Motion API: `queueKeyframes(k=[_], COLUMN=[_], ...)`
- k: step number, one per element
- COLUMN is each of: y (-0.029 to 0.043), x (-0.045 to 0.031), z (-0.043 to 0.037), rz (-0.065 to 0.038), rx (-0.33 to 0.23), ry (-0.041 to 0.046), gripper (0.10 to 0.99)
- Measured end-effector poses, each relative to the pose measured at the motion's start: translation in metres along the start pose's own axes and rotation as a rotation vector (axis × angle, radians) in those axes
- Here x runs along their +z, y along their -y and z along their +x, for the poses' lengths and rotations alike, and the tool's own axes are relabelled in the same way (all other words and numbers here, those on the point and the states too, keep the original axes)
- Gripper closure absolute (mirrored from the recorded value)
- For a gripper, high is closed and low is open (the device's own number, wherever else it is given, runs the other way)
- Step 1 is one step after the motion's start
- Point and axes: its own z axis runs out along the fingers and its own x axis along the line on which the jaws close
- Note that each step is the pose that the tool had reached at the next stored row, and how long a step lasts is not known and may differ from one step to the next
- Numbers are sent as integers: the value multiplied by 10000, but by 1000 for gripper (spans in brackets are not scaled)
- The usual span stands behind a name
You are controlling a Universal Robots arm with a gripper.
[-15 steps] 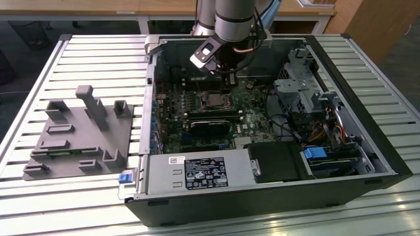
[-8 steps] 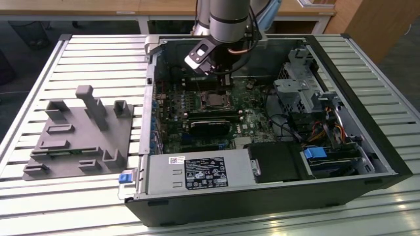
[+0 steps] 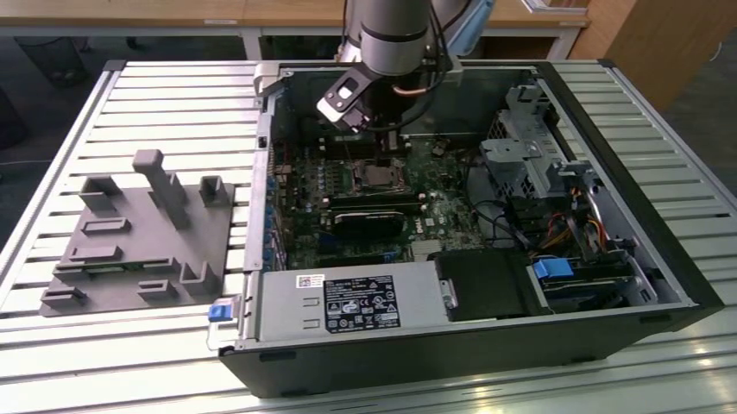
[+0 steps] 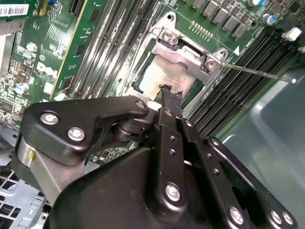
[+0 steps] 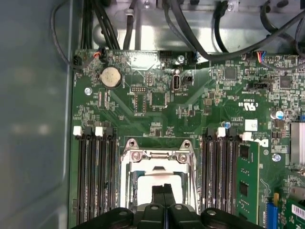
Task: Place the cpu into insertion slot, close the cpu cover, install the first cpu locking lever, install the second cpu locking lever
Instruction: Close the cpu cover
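In the exterior view, an open black computer case [image 3: 657,216] lies on a slatted metal tabletop [image 3: 150,95], with a grey moulded fixture [image 3: 138,241] beside it on the exterior view's left. The black gripper [image 3: 378,155] reaches down inside the case over the green circuit board [image 3: 328,185], well apart from the grey power supply box [image 3: 345,302].

In the second wrist view, the gripper's fingers are pressed together with nothing between them. Their narrow tip hovers just over, or perhaps touches, the small flat square cpu [image 4: 159,76] with its silvery-grey top; I cannot tell which. The cpu sits in the black-rimmed insertion slot [image 4: 135,87], framed by the thin dull-silver square cpu cover [image 4: 188,53], which looks to be lying down over it. A thin metal locking lever [image 4: 257,72] juts free across the long black memory slots, so it seems not yet latched.

In the first wrist view, the joined fingertips sit over the cpu, centred in the cover's window, between the two banks of memory slots [image 5: 95,176].

As for risks, pressing the closed tip down on the bare top could scratch or tilt the chip. A tilted chip under a clamped cover could damage the contacts. The springy lever could also slip off so narrow a tip and snap back
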Motion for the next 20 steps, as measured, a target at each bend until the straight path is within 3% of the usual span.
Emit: queueKeyframes(k=[11,20], y=[103,178], x=[54,145], z=[0,0], rz=[0,-1], rx=[-1,-1], ry=[0,-1], gripper=[980,980])
